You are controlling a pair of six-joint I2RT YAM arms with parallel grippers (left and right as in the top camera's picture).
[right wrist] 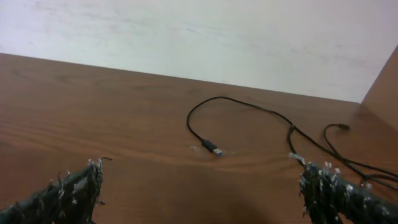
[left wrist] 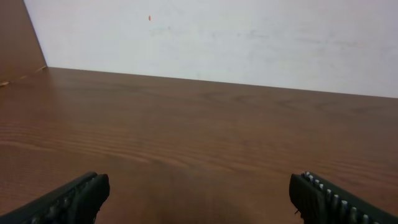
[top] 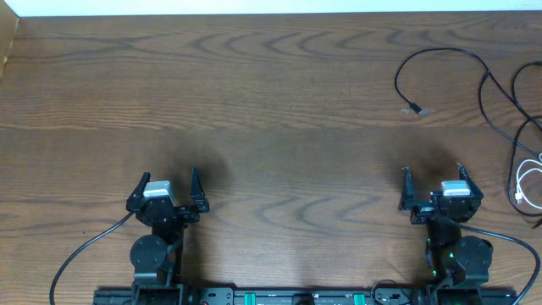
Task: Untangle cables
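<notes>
The cables lie at the far right of the table. One black cable (top: 440,50) loops round and ends in a USB plug (top: 413,108). More black cables (top: 515,127) run beside it to the right edge, where a white cable (top: 527,182) is coiled. In the right wrist view the plug (right wrist: 215,150) lies ahead with its cord (right wrist: 249,106) curving right. My right gripper (top: 434,174) (right wrist: 199,180) is open and empty, short of the plug. My left gripper (top: 168,180) (left wrist: 199,186) is open and empty over bare wood, with no cable near it.
A white wall (left wrist: 249,43) closes the table's far edge. A wooden side panel (top: 7,42) stands at the far left corner. Both arm bases (top: 152,254) sit at the front edge, with a thick black arm wire (top: 85,250) trailing to the left.
</notes>
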